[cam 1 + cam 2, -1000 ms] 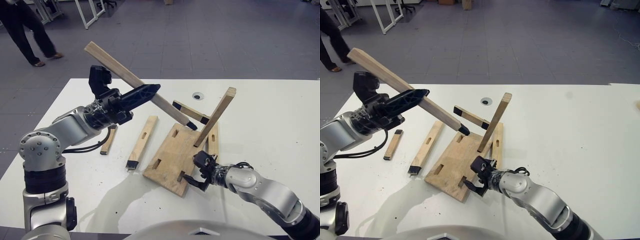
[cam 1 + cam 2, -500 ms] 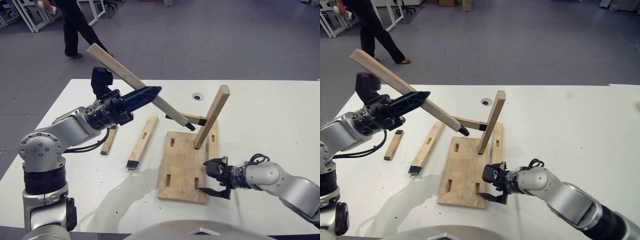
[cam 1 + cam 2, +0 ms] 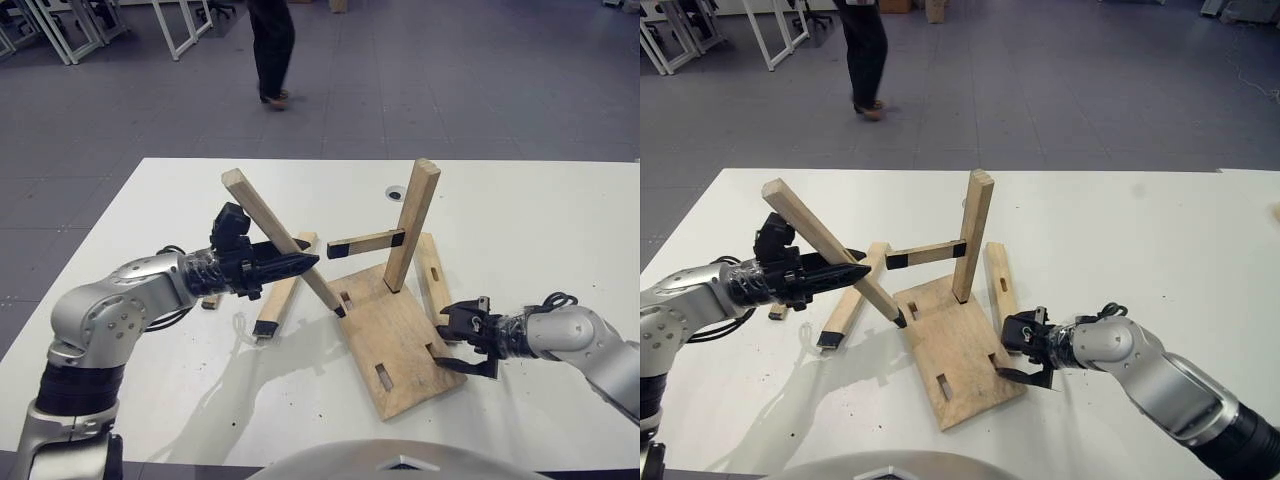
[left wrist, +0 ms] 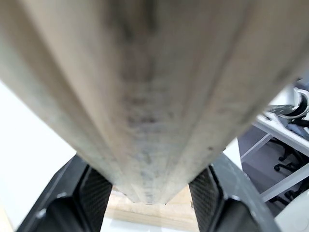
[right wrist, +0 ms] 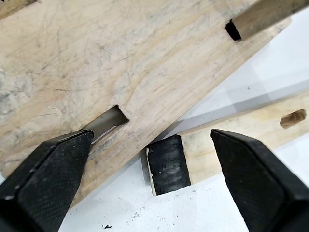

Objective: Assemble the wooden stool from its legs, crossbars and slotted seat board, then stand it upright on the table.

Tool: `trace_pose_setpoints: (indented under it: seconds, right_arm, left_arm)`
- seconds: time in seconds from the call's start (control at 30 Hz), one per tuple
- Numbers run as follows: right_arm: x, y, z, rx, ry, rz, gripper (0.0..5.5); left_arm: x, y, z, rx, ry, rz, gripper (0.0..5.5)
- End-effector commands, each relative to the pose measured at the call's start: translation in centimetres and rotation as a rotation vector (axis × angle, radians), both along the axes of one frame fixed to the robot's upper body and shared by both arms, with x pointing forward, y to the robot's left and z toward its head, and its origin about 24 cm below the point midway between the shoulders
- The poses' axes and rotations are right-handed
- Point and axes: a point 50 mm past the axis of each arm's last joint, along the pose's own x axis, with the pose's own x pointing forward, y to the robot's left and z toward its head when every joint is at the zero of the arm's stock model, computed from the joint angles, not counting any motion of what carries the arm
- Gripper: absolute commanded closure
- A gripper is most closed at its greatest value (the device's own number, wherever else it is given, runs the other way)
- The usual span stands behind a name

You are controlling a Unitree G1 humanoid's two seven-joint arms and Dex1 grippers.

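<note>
A: Starting on the left: what does the left gripper (image 3: pixel 300 265) have?

B: Its fingers (image 4: pixel 94 191) are pressed against both sides of a leg (image 3: pixel 262 215), pinching it about mid-length. The leg is tilted, with its top end to the far left. Its black-tipped lower end is down at the far-left corner of the seat board (image 3: pixel 400 335), touching or just beside the slot (image 3: pixel 346 298) there.

A: So the step is seating that tip?

B: I judge so. To do it well, the leg wants bringing nearer upright so the tip sits square over the slot, then pressing straight down. Pushed in at this slant, it would likely jam or skid the board.

A: Is the board steady?

B: It lies on the table (image 3: pixel 560 230), turned at an angle. At its near right edge the right gripper (image 3: pixel 462 340) has its fingers spread, one over the board by a slot and the other off the edge. I see no pinch. Closing on that edge would brace the board.

A: What else is around?

B: Furthest left is a short piece (image 3: pixel 209 299), then a slotted bar (image 3: pixel 272 308) lying on the table under the held leg. On the board, a standing leg (image 3: pixel 412 225) occupies the far-right slot. Its crossbar (image 3: pixel 365 243) sticks out leftward, near the held leg, and will probably have to meet it. Right of the board lies a loose leg (image 3: pixel 433 275), its black end at the board's edge and perhaps under it, so the board may rock there.
</note>
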Motion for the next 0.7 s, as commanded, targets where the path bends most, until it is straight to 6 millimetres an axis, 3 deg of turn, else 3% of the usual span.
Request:
trace_pose_setpoints:
  seconds: [0.03,0.37,0.7]
  right_arm:
    - [-0.1,-1.4,-1.3,-0.078,0.047,-0.048,1.03]
    - [0.6,-1.3,-0.9,-0.072,0.025,-0.024,1.03]
    - [0.7,-1.3,-0.8,-0.062,0.013,-0.038,1.03]
  left_arm:
    - [0.6,-0.5,-0.7,-0.003,-0.013,-0.055,3.46]
    - [2.7,-1.6,-3.1,0.058,-0.084,-0.008,3.46]
    - [2.2,-1.5,-4.9,0.184,-0.052,-0.095,3.46]
